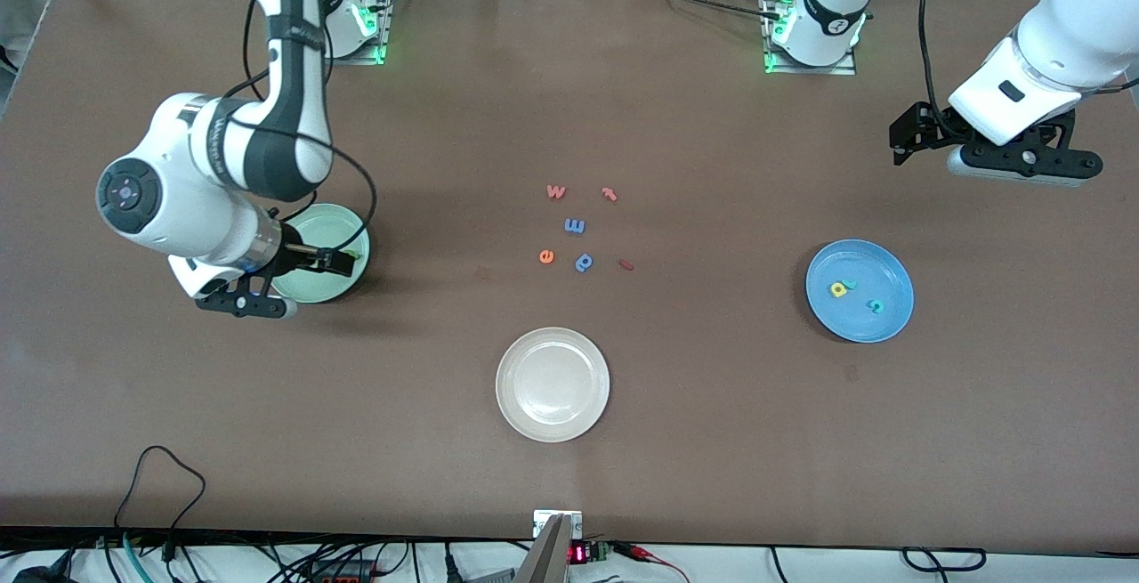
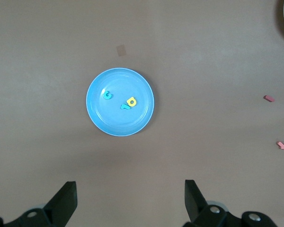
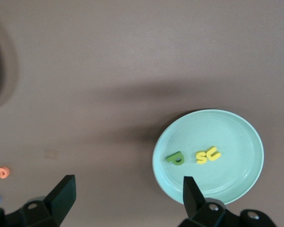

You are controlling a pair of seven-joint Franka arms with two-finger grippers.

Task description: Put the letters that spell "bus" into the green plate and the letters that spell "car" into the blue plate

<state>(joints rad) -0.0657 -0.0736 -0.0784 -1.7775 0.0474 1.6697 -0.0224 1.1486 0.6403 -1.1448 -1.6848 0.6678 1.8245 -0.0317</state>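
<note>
The right gripper [image 1: 267, 289] hangs over the table at the edge of the green plate [image 1: 334, 285], toward the right arm's end of the table, its fingers spread wide with nothing between them. In the right wrist view the plate [image 3: 236, 137] shows whole: a green round-bodied letter [image 3: 175, 158] with a stem lies in it, and just beside that a yellow "s" [image 3: 201, 157] and a yellow "u" [image 3: 213, 154] lie touching each other.

The left gripper [image 1: 979, 151] waits high over the left arm's end of the table, its fingers also wide apart and empty. Seen from its wrist, the blue plate [image 2: 109, 120] lies on the table with three letters in it: a teal "c" [image 2: 107, 95], a yellow "a" [image 2: 131, 101] and a small teal "r" [image 2: 125, 107] touching the "a". In the front view this blue plate [image 1: 890, 311] sits nearer to the camera than the left gripper's spot.

Between the two plates, mid-table, loose letters lie scattered: an orange "w" [image 1: 556, 192], a red "t" [image 1: 609, 194], a blue "m" or "e" shape [image 1: 575, 226], an orange "e" [image 1: 546, 255], a blue round-bodied letter [image 1: 584, 263] and a small dark red piece [image 1: 626, 264]. A white plate [image 1: 534, 423] stands nearer to the camera than this cluster.
</note>
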